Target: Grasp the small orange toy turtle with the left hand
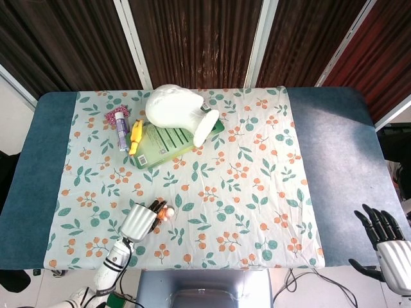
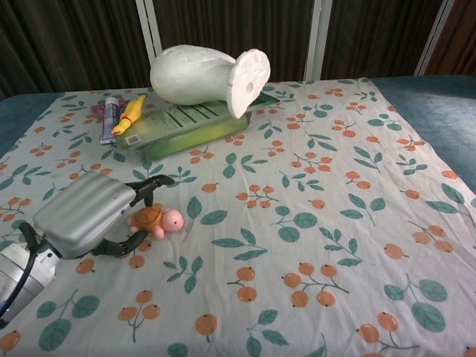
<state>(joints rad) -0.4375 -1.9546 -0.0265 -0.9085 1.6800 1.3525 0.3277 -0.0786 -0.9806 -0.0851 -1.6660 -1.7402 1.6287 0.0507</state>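
Note:
The small orange toy turtle, with a pink head, lies on the floral cloth near the table's front left; in the head view the turtle peeks out past the fingertips. My left hand lies just left of it, palm side toward it. Its fingers reach over the turtle's far side and the thumb lies along its near side, still apart, not closed on it. The head view shows the same from above. My right hand hovers off the table's front right corner, fingers spread, holding nothing.
At the back left, a white foam mannequin head lies on a green flat box. Beside them are a yellow rubber chicken toy, a small tube and a pink scrunchie. The floral cloth covers a blue table.

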